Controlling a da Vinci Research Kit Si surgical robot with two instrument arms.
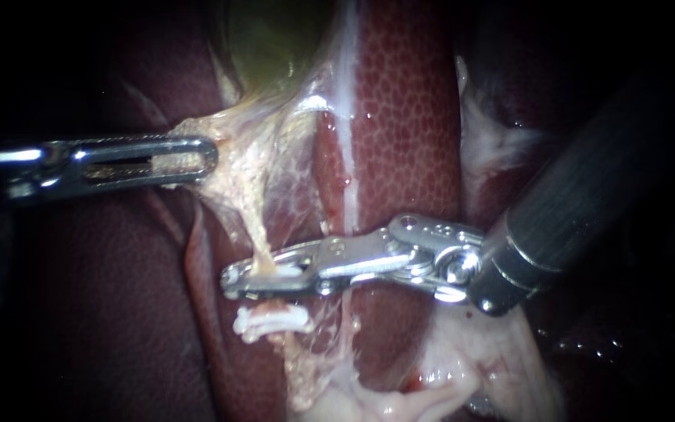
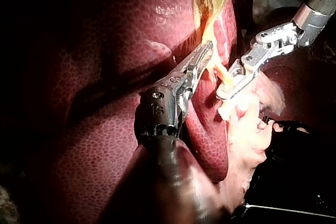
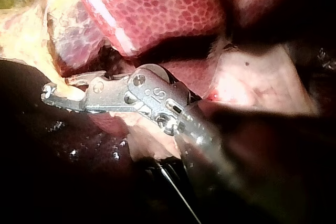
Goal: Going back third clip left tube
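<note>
Here, my right instrument [image 1: 230, 281], a dark shaft ending in a hinged silver wrist and two slim metal jaws, reaches in across the mottled dark red liver [image 1: 408, 117]. Its jaws stand narrow, nearly together, and they press from two sides on a small white clip [image 1: 281, 273] that sits across the thin, pale yellowish left tube [image 1: 258, 234]. The tube crosses between the jaws a little behind their tips. Just beside the jaws, on the side away from the gallbladder, a second white clip [image 1: 271, 319] sits on the same tube, apart from the jaws and touched by neither instrument.

My left instrument [image 1: 208, 156], bright steel with long slotted jaws, lies well apart from the right one, up the tube towards the glossy greenish gallbladder [image 1: 275, 39]. Its jaws lie together on a fold of stringy pale tissue [image 1: 232, 168] at the gallbladder's foot. This tissue stretches taut from the jaw tips down into the tube.

In the left wrist view, the left instrument [image 2: 207, 51] grips that fold ahead of it, and the right instrument [image 2: 223, 95] lies near its tips, across the tube. In the right wrist view, the right instrument [image 3: 48, 94] shows its jaws close together with yellowish tissue between them and liver ahead.
</note>
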